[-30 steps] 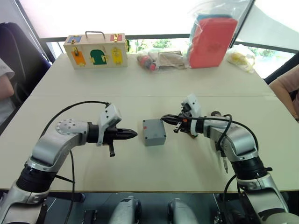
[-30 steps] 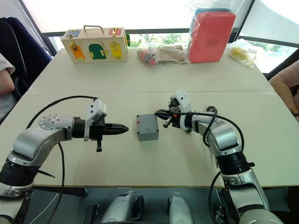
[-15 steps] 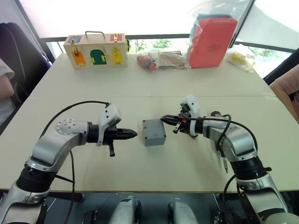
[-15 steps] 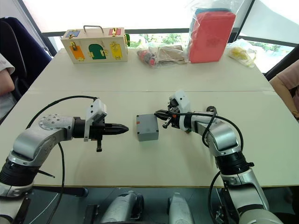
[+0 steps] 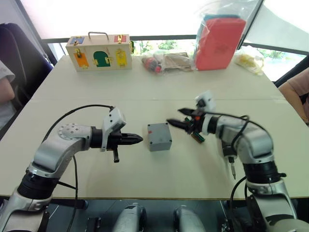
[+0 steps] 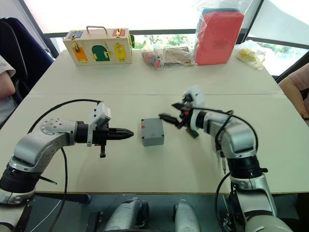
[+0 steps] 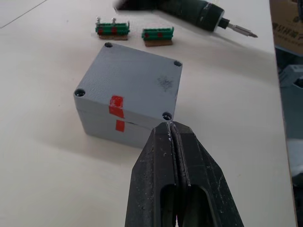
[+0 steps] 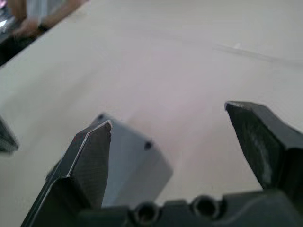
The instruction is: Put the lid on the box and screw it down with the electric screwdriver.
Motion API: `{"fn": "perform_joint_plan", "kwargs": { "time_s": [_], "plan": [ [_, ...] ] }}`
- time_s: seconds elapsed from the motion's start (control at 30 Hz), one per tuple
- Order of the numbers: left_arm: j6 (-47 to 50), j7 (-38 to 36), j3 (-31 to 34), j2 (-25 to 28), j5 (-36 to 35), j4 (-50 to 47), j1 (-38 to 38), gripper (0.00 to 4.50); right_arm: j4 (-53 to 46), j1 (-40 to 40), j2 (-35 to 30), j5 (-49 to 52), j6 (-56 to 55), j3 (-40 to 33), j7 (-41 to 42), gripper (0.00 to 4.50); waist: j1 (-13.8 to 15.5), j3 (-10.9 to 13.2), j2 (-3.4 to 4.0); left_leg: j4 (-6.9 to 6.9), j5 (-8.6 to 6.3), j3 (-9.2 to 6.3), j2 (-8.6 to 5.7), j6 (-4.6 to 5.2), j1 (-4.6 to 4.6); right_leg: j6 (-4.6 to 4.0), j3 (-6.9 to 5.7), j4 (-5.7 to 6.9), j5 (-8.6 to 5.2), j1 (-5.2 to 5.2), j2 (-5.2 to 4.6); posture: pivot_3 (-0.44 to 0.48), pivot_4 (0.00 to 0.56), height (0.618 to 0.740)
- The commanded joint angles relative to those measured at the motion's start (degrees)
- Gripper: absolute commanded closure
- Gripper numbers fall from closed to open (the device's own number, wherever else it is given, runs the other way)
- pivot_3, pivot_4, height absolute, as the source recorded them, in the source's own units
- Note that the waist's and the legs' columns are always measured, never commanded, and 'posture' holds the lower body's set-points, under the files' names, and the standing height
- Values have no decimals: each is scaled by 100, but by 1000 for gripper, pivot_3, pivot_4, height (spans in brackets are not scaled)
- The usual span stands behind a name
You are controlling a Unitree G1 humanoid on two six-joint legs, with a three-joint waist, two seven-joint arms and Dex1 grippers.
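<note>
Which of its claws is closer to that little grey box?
Right, narrowly. The right gripper, open, hovers beside the box; the left gripper, shut, points at its other side.

- Table (image 5: 96, 179): pale, seamed across the middle.
- Centre: box (image 5: 159, 137), lid (image 7: 135, 78) on.
- Far edge: wooden box (image 5: 99, 52), bags (image 5: 166, 62), red pouch (image 5: 219, 42).
- Beside box: two green strips (image 7: 135, 32), screwdriver (image 7: 199, 13).

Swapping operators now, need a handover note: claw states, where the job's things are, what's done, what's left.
Left claw: shut, empty, level with the box on its left, not touching.
Right claw: open, empty, just right of the box.
Box: mid-table, lid seated on top, red marks lined up.
Electric screwdriver: lying on the table to the right of the box, beside two green terminal strips.
Done: lid placed.
Left: pick up the screwdriver and drive the corner screws; can't tell whether any are tightened.
</note>
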Motion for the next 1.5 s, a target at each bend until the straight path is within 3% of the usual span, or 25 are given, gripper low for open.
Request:
{"fn": "perform_joint_plan", "kwargs": {
  "time_s": [0.03,0.23,0.43,0.6,0.9,1.17,1.3,1.5],
  "plan": [
    [-31,-112,139,31,-210,-334,-266,4500,-221,-600,-284,476,1003,-998,-537,184,1,0,0,-5,0,0,0,-1,0,0,-1,-2,0,0,-2,0,150,740],
    [-204,-265,-85,3,-141,-414,-592,4500,342,-1618,-834,534,3029,-1766,-1182,184,-34,1,2,-18,0,2,-2,-1,0,-17,-1,-7,-8,-6,-8,0,150,740],
    [-534,-667,-342,177,39,-483,-633,4500,1204,-1471,-2870,1278,3686,-13,-850,184,-40,2,3,-28,-2,7,-11,3,-5,-39,-5,-16,-21,-9,-22,0,150,740],
    [-748,-641,-505,102,253,-439,-615,4500,1974,-1448,-3562,1995,3686,983,-850,184,-154,2,3,-23,-7,11,-12,16,-2,-40,-4,-28,-21,2,-25,0,150,740],
    [-678,-348,-600,-67,273,-868,-306,4500,2452,-1793,-3713,2496,3686,2405,-787,184,-131,4,5,-17,-12,12,-11,25,-5,-37,-4,-33,-20,4,-23,0,150,740],
    [-636,-208,-615,-98,264,-922,-245,4500,2938,-2163,-3258,2097,3686,3101,-630,184,-120,4,5,-15,-13,12,-12,26,-5,-37,-6,-36,-20,7,-23,0,150,740],
    [-590,-92,-613,-164,229,-969,-202,4500,2721,-2036,-3141,1546,3685,3486,-462,184,-112,4,5,-15,-13,11,-12,26,-5,-35,-6,-34,-19,6,-20,0,150,740],
    [-579,64,-575,-210,269,-963,-75,4500,2482,-1795,-3079,953,3594,3678,-115,2060,-104,2,2,-5,-15,9,-14,30,-3,-35,-10,-36,-19,16,-22,0,150,740]
  ]
}}
